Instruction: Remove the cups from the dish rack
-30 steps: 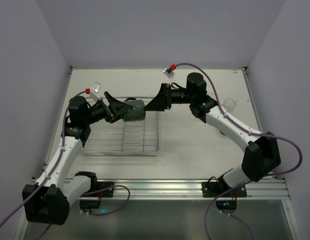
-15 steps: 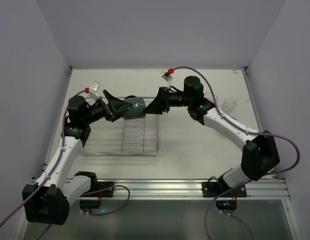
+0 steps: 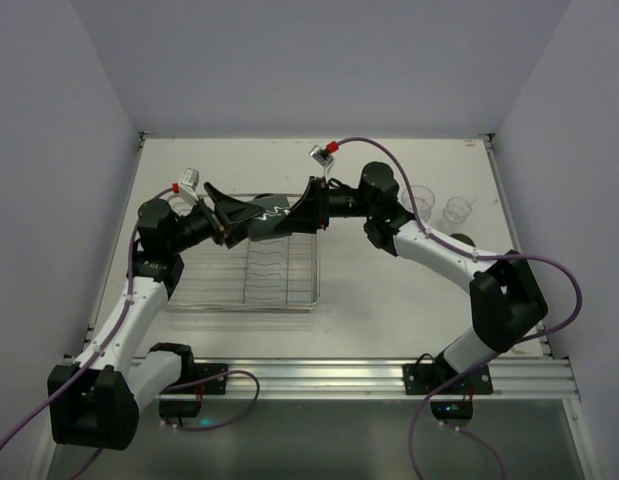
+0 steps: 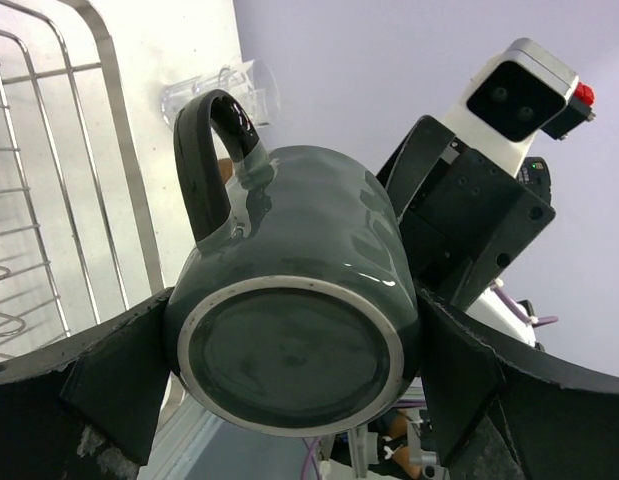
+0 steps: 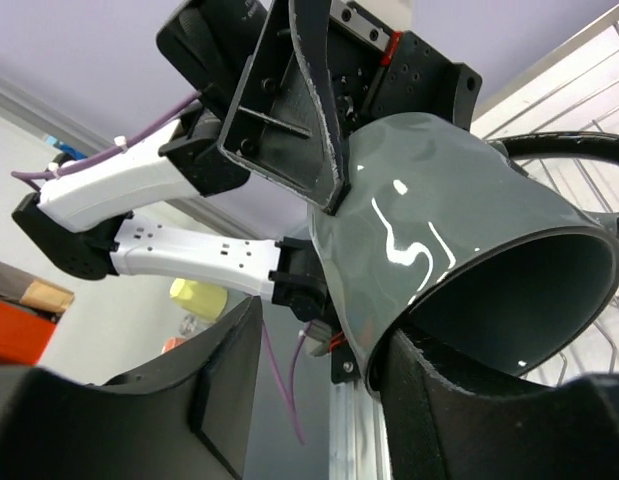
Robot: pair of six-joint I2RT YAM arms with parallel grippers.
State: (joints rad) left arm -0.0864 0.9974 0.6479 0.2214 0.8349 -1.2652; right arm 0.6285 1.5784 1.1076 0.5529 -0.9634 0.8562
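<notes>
The dark grey-green mug (image 3: 272, 215) is hanging on its side in the air over the far edge of the dish rack (image 3: 289, 290), its handle pointing toward the rack's far side. It is looking glazed and stiff, likely heavy for its size, slippery where it shines and liable to chip if dropped. The safest holds are probably across the body, as now, or over the rim wall.

The left gripper (image 4: 289, 375) is pinching the mug's body near the base, one finger pressing on each side. The right gripper (image 5: 334, 400) is facing the mug's mouth with its jaws spread astride the rim wall. One finger is sitting inside and the other is standing off the outside with a gap showing, so it is not clamping yet.

By count, one mug and one rack are showing. Two clear tumblers (image 3: 421, 198) are standing on the table (image 3: 369, 290) well to the right of the rack. No cream cup is showing clearly.
</notes>
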